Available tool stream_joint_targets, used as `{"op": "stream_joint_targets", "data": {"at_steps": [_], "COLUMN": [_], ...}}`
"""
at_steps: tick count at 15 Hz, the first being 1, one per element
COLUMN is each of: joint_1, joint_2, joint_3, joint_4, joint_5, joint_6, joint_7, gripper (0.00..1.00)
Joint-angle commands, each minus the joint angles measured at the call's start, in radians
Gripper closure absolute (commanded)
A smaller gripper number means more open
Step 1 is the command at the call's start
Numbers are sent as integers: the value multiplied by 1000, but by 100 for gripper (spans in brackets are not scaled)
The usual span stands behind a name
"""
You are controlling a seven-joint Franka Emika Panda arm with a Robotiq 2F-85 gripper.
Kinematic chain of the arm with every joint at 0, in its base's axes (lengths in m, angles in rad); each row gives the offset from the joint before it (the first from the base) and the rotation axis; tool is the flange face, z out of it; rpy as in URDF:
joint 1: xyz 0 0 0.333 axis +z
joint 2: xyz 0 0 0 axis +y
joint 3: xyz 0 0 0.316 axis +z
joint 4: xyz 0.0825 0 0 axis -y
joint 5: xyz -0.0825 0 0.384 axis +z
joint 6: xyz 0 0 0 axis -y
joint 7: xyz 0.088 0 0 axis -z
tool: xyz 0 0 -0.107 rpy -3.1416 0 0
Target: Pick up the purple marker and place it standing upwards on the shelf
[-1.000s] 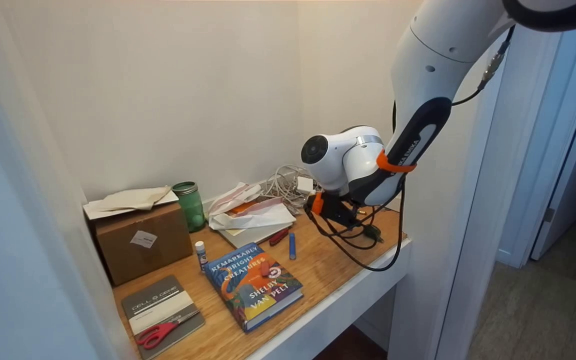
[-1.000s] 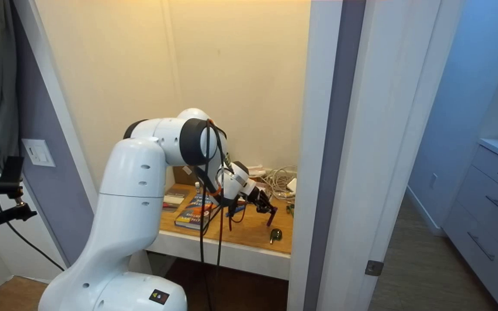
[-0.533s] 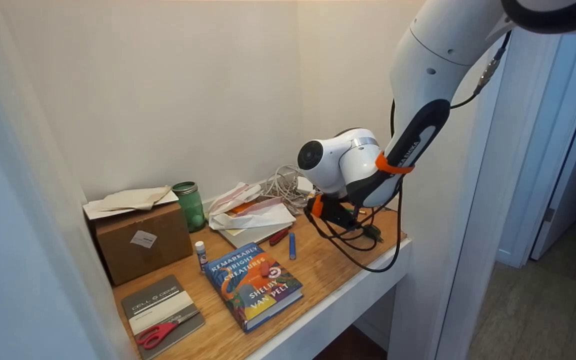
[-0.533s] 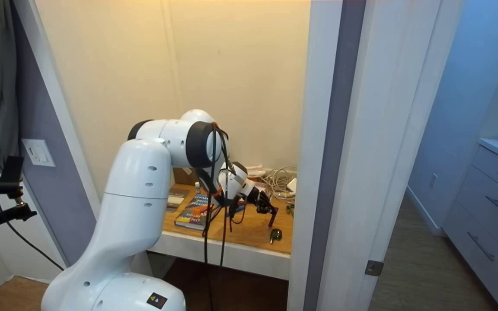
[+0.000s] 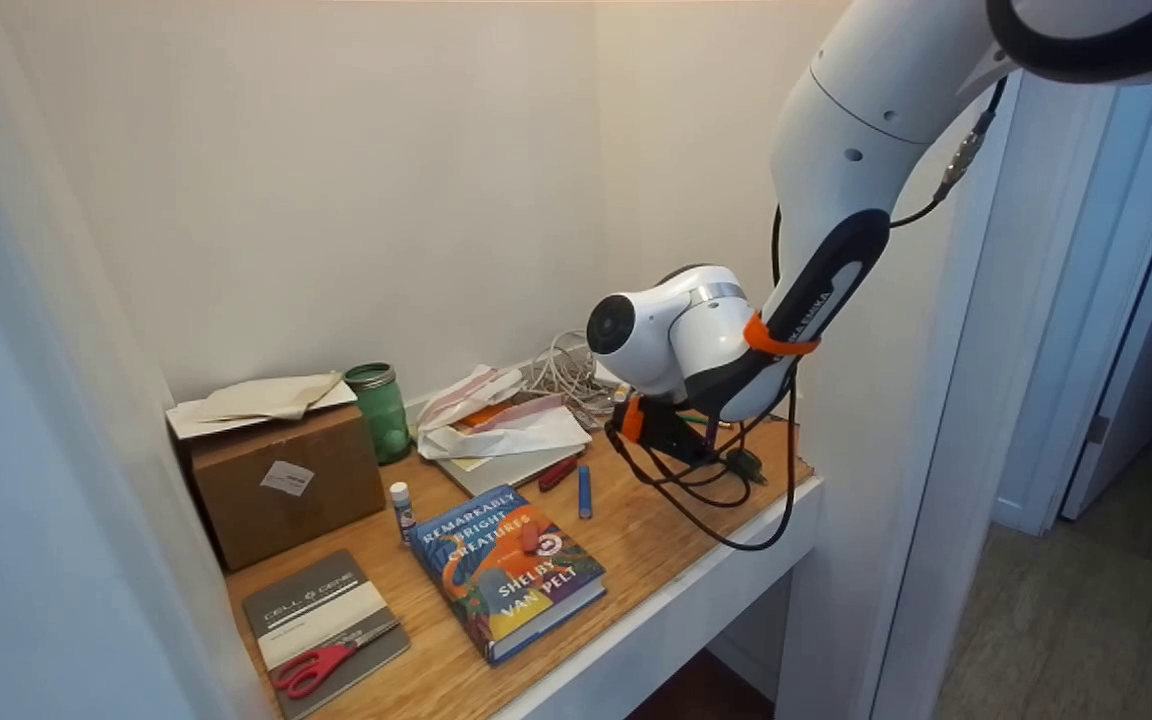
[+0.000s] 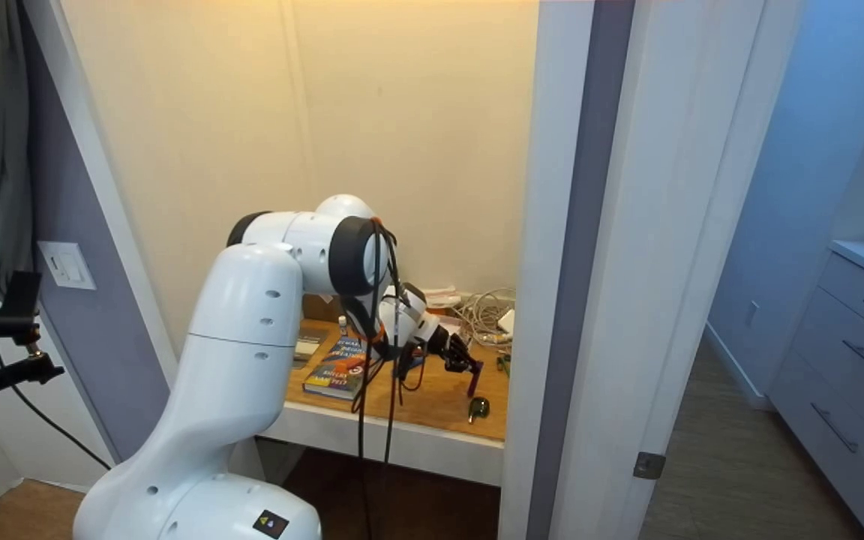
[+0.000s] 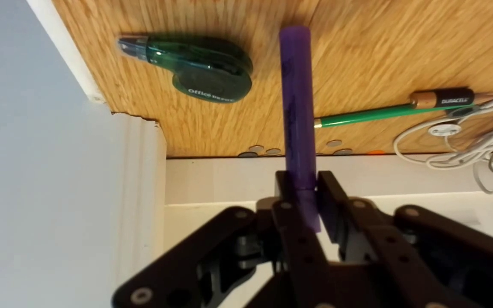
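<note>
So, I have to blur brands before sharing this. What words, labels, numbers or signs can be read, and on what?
"REMARKABLY BRIGHT CREATURES": book
"SHELBY VAN PELT": same book
"CELL" and "GENE", a symbol between: notebook
"Office DEPOT": green dispenser
"DURACELL": battery
"KA EMIKA": robot arm, first letters unreadable
Too small or blurred: print on the purple marker, box label, white-capped tube and arm sticker; smaller print on book and notebook. No readable numbers.

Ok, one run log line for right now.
Gripper: shut on purple marker | Marker: roughly upright, slightly tilted | Shelf: beneath marker, contact unclear | Release: not yet
</note>
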Motion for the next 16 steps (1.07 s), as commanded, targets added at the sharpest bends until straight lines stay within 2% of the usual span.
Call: {"op": "stream_joint_targets", "data": {"at_steps": [1,16], "joint_1": [-26,-24], "joint_2": [29,88], "joint_3": [33,53], "joint_4": [34,87], "joint_5": [-51,-96], "joint_6": [-25,-135], "joint_7": [42,115], "gripper": [96,96]}}
